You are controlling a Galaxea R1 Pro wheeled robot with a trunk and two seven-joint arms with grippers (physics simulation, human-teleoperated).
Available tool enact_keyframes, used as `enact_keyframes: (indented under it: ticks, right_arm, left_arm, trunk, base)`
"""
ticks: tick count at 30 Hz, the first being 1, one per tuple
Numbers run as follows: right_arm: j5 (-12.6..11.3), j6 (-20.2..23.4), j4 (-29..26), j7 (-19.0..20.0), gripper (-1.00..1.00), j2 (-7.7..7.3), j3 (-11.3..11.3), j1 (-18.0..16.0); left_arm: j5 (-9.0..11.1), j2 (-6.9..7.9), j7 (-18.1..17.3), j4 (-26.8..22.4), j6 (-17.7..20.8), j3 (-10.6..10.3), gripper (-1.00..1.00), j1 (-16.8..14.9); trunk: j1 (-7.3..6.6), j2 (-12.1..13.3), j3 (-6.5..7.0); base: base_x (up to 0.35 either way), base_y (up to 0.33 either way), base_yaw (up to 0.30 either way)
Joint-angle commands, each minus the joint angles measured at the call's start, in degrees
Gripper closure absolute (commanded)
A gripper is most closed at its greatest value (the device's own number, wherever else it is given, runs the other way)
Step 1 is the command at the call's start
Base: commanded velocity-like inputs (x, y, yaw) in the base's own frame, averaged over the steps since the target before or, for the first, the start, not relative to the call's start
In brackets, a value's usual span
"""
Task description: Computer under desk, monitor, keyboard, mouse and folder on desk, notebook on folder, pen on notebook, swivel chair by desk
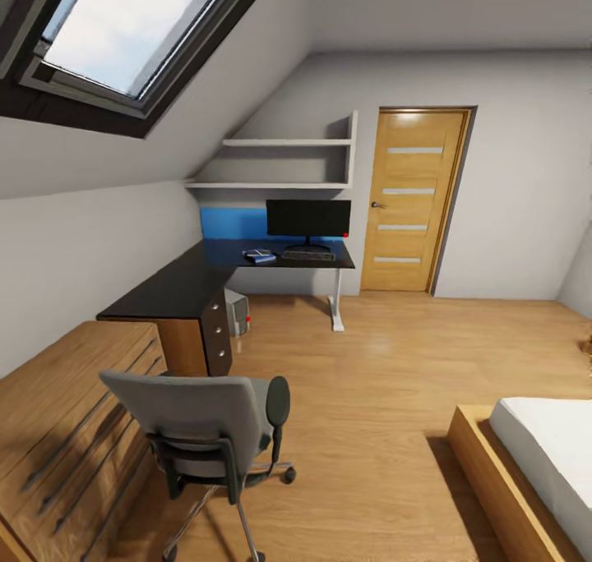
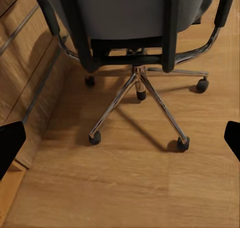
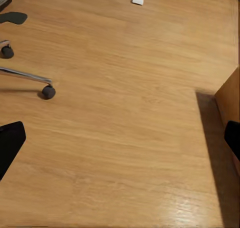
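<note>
Swivel chair [image 1: 205, 430] stands well short of the bench [image 1: 197, 278]. Both sets of jaws wide open, empty. Push the chairback steadily benchward.

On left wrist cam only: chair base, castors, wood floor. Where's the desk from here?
Observer: Head view puts the desk farther into the room, beyond the swivel chair. There is bare floor between them, and the chair stands beside a wooden dresser.
Operator: Monitor and keyboard already up there?
Observer: Yes. The monitor stands at the desk's far end, with the keyboard lying right in front of it.
</note>
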Motion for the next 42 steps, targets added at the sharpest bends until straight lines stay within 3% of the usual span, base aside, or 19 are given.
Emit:
enact_keyframes:
  ticks: [1,9,22,42]
  right_arm:
    - [0.45,0.16,0.01,-0.59,-1.00,0.02,-0.05,-0.06]
    - [-1.22,1.28,-0.64,-0.52,-1.00,0.05,-0.14,-0.06]
    - [-1.51,1.37,-0.86,-0.45,-1.00,0.05,-0.07,-0.06]
    - [-1.49,1.33,-0.88,-0.34,-1.00,-0.03,0.10,-0.06]
  left_arm:
    - [0.25,0.00,0.32,-0.01,-0.08,-0.49,-1.00,-0.03]
    - [0.25,0.00,0.31,-0.01,-0.08,-0.49,-1.00,-0.03]
    - [0.25,0.00,0.24,-0.01,-0.08,-0.49,-1.00,-0.03]
    - [0.25,-0.02,0.24,-0.01,-0.08,-0.58,-1.00,-0.03]
  trunk:
    - [0.01,-0.06,-0.16]
    - [0.01,-0.06,-0.83]
    - [0.01,-0.06,-1.96]
    - [0.01,-0.06,-2.17]
  base:
    - [0.000,0.291,-0.134]
    - [0.000,0.310,-0.065]
    - [0.000,0.322,-0.004]
    - [0.000,0.148,-0.049]
